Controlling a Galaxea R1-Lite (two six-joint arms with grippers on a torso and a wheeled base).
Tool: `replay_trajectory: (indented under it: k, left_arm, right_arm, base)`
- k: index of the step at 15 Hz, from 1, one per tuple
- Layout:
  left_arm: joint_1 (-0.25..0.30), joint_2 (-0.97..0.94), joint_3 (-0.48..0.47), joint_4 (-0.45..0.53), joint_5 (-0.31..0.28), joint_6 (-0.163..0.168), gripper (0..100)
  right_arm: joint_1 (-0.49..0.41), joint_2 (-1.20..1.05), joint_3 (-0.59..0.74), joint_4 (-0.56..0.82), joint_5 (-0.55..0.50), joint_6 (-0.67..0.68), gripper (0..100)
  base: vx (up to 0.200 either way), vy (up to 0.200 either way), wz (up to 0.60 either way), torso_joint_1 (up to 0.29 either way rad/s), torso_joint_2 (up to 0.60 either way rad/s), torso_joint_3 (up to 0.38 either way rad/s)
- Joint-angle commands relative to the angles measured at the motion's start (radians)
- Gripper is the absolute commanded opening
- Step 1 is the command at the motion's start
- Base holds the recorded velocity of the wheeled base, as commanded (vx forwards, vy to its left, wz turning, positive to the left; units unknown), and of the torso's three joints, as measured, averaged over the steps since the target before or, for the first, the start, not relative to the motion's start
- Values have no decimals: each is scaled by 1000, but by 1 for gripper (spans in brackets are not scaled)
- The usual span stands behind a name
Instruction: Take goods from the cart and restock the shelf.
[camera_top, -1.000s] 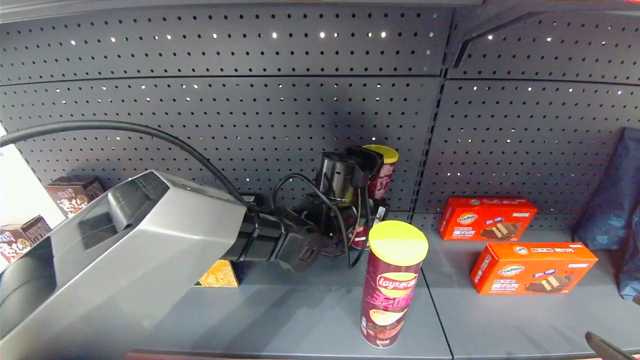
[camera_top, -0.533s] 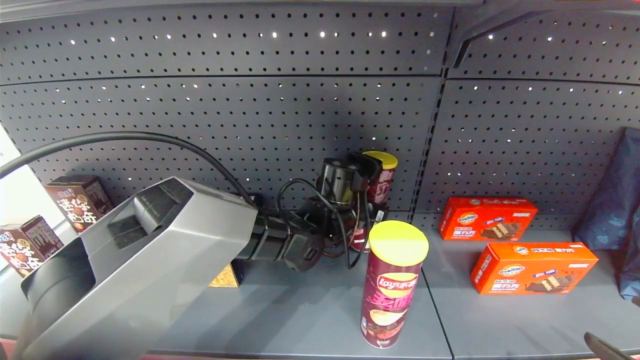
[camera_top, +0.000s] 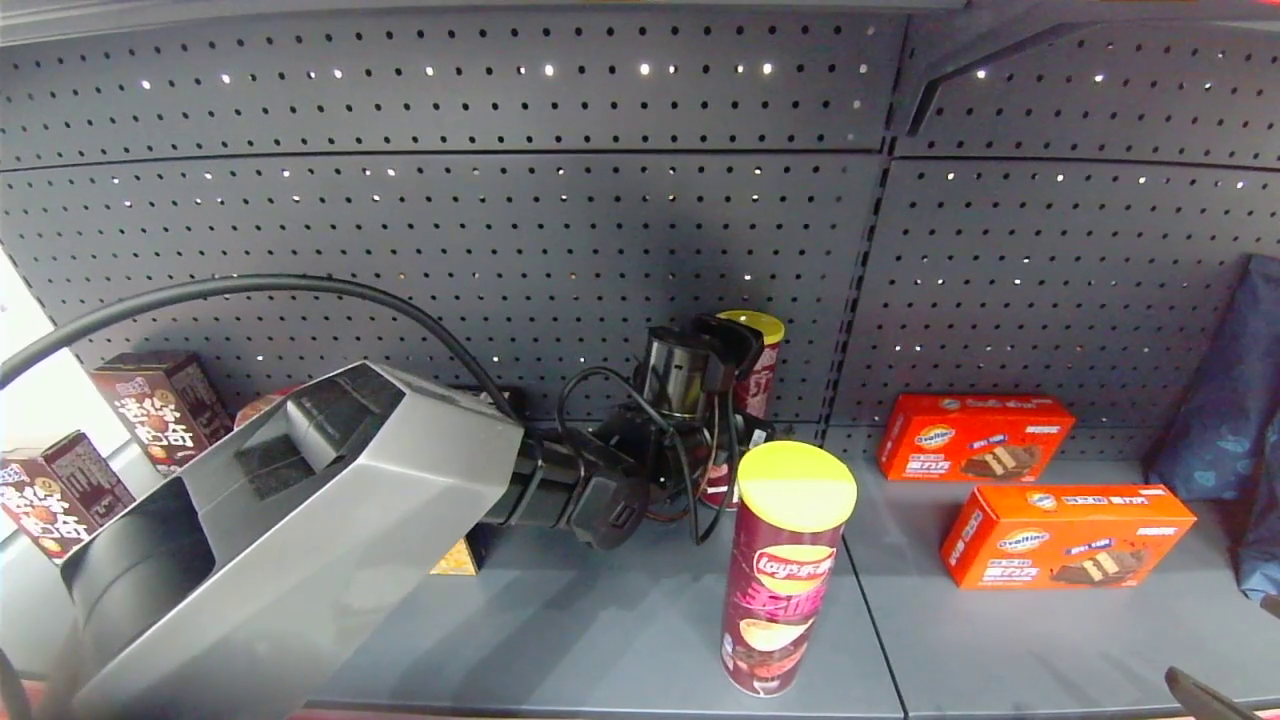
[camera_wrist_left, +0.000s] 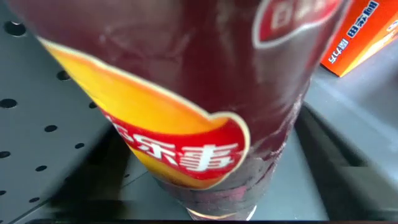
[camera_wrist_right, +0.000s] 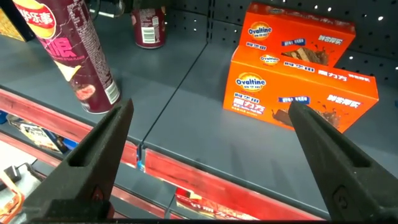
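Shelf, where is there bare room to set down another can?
Bare shelf board lies along the front between the small yellow box and the front can, and between that can and the near orange box. The back centre is crowded: the left gripper holds the rear can there.

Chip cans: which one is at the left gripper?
The rear can, against the pegboard, in the left gripper; the front can stands free near the shelf edge.
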Motion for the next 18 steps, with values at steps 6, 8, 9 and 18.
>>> replay_trajectory:
  k: [6, 8, 9, 18]
  left_arm:
    - [1, -65, 98, -18, 5, 3, 100]
    - [4, -91, 144, -50, 5, 3, 100]
    - [13, -110, 188, -65, 5, 21, 100]
    - [35, -261, 400, -105, 3, 46, 100]
  right_arm:
    - [-1, 113, -75, -4, 9, 31, 100]
    - [0, 153, -96, -5, 8, 41, 100]
    - [6, 176, -107, -5, 8, 41, 100]
    - [14, 326, -118, -14, 12, 38, 100]
  base:
    - [0, 0, 0, 0, 0, 0]
    - [0, 0, 0, 0, 0, 0]
    - [0, 0, 0, 0, 0, 0]
    - [0, 0, 0, 0, 0, 0]
